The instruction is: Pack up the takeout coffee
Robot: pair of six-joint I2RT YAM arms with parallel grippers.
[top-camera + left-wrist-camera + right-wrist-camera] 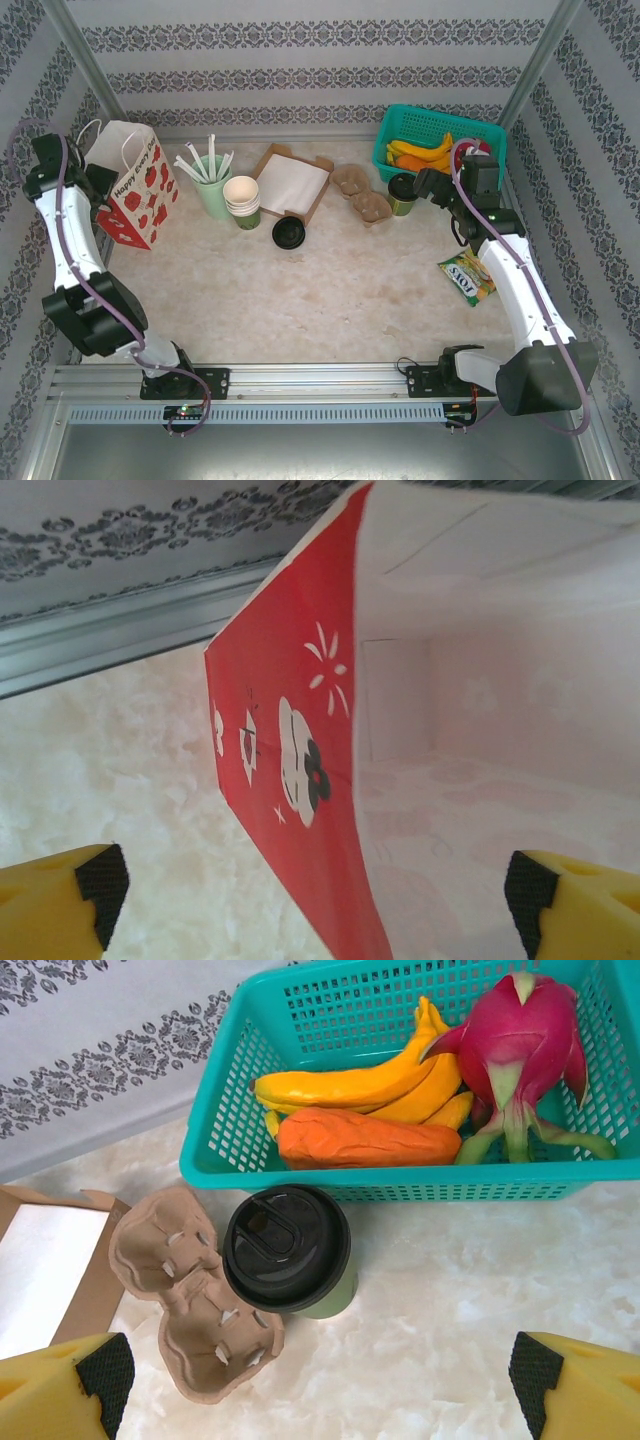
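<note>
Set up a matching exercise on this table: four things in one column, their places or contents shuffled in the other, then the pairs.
1. green paper cup with black plastic lid
2. red-and-white paper gift bag
3. teal plastic mesh basket
4. loose round black lid

A. holds yellow bananas and a pink dragon fruit
B. far left of the table
C. beside the brown pulp cup carrier, on the basket's near side
D. by the near edge of the flat brown cardboard tray

Pairs: 1-C, 2-B, 3-A, 4-D
</note>
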